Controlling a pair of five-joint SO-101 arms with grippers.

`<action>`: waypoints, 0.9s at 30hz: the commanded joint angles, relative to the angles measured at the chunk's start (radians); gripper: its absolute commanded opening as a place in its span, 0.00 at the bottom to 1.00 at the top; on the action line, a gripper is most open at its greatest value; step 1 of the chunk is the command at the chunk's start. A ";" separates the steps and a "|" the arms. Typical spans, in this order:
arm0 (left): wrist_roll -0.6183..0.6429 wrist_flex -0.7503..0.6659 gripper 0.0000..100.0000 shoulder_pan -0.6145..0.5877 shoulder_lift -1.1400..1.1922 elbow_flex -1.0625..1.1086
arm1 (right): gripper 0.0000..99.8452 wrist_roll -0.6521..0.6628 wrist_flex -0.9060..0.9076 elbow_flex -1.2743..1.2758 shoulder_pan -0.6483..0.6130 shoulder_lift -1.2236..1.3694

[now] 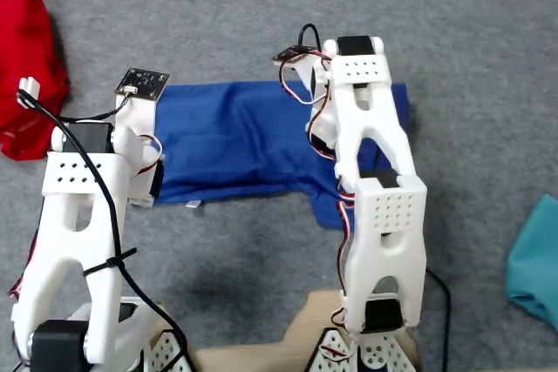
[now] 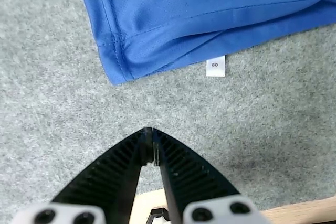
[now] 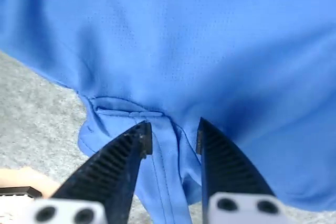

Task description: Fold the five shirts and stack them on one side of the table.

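Blue shirt [image 1: 235, 137]: flat on desk [image 1: 261, 250], long axis crosswise.
Left hand [image 2: 149, 135]: pressed together, empty, just off its corner.
Right hand [image 3: 173, 127]: spread over hemmed edge; I judge it nearer.

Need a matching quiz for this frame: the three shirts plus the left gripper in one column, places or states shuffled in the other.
1 blue shirt
2 red shirt
3 teal shirt
4 left gripper

A shut, over bare table
B table's right edge
C table's left edge
D middle, under the right gripper

Pairs: 1-D, 2-C, 3-B, 4-A
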 commanded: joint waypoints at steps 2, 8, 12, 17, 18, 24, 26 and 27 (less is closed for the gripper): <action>0.000 -0.009 0.02 -0.009 -0.030 -0.002 | 0.16 -0.014 0.015 -0.041 -0.005 0.027; 0.000 -0.008 0.02 -0.011 -0.030 -0.002 | 0.16 -0.015 0.020 -0.039 -0.018 0.042; 0.000 -0.008 0.02 -0.011 -0.030 -0.002 | 0.16 -0.017 0.021 -0.008 -0.025 0.042; 0.000 -0.006 0.02 -0.011 -0.030 -0.002 | 0.16 -0.023 0.021 0.059 -0.028 0.038; 0.000 -0.006 0.02 -0.011 -0.030 -0.002 | 0.16 -0.031 0.021 0.064 -0.030 0.030; 0.000 -0.011 0.02 -0.008 -0.030 -0.003 | 0.16 -0.035 0.023 0.093 -0.030 -0.044; 0.000 -0.011 0.02 -0.008 -0.030 -0.003 | 0.16 -0.035 0.021 0.130 -0.036 -0.065; 0.000 -0.009 0.02 -0.008 -0.030 -0.003 | 0.16 -0.034 0.021 0.153 -0.039 -0.074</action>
